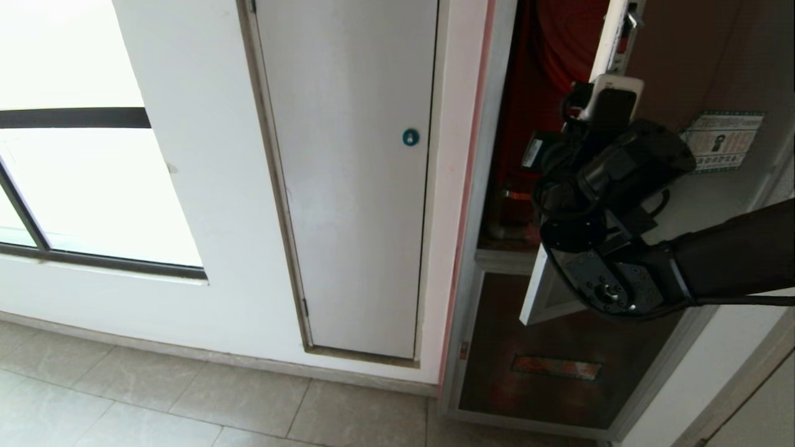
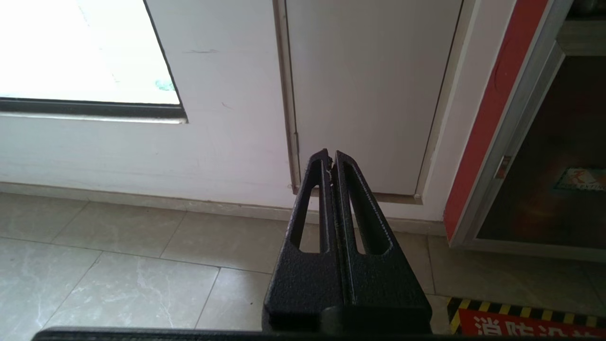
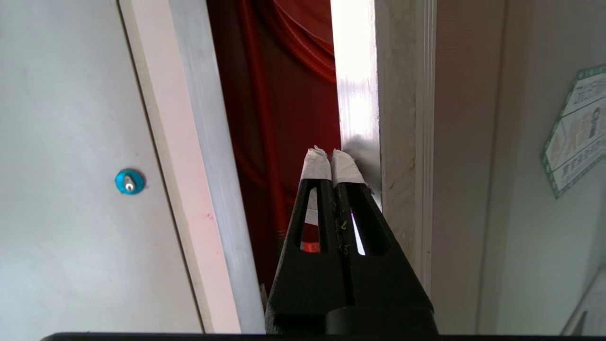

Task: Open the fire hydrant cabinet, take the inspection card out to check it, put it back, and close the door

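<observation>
Head and wrist views at the fire hydrant cabinet (image 1: 497, 186), whose red interior shows through a gap at the wall. The door (image 1: 733, 68) — an opaque pale panel in a brushed silver frame — stands partly ajar, its free edge (image 3: 360, 94) swung out toward the robot. The right gripper (image 3: 331, 163) is clenched on nothing, its taped fingertips (image 3: 316, 166) pressed together and set against or just beside the inner face of that free edge; contact cannot be confirmed. The left gripper (image 2: 330, 158) is likewise clenched and empty, parked low over the floor tiles (image 2: 118, 265) before the grey-white panel (image 1: 348, 174) with its blue lock (image 1: 410, 137).

Handling, as judged: the door is rigid and probably fairly heavy, swinging on hinges — it should answer to a steady sideways push rather than a pinch. The metal frame edge is the sensible bearing point; the panel is smooth and offers no purchase. Brushed metal may let the taped tips slide, so hooking behind the edge looks safer. The inspection card is visible in the head and right wrist views.
</observation>
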Robot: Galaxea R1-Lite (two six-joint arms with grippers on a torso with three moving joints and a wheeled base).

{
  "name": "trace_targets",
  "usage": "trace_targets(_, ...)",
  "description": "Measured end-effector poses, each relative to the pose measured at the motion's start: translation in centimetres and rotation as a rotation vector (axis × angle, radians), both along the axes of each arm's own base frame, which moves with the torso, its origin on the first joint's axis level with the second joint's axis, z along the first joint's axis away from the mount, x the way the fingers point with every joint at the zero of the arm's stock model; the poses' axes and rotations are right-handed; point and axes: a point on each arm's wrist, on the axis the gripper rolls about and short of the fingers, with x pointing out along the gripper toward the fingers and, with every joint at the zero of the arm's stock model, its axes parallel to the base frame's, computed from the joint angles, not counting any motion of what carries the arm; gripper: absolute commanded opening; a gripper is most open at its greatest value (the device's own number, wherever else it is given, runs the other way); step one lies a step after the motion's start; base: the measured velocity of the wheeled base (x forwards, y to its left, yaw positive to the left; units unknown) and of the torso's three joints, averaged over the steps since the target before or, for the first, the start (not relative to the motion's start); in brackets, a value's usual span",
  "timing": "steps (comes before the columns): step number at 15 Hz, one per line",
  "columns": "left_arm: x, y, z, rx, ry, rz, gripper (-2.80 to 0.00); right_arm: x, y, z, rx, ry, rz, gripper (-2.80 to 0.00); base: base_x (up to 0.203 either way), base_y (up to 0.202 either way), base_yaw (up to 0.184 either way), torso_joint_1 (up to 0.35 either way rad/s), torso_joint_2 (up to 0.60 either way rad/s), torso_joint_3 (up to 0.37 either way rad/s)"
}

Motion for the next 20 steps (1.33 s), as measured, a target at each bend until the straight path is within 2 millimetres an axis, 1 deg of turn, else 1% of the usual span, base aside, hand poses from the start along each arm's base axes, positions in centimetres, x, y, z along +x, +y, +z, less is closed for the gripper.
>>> trace_targets(12,0.0,0.0,0.0,0.0,0.0,-0.001,-2.8,-4.7,-2.1,1.6,0.006,0.001,-0.006,-2.8,0.0,0.0,0.0,0.0,0.0,0.0)
trace_targets(20,0.0,0.0,0.0,0.0,0.0,0.0,-2.8,-9.6,-4.4,3.0,0.024,-0.011,-0.025,-2.8,0.0,0.0,0.0,0.0,0.0,0.0)
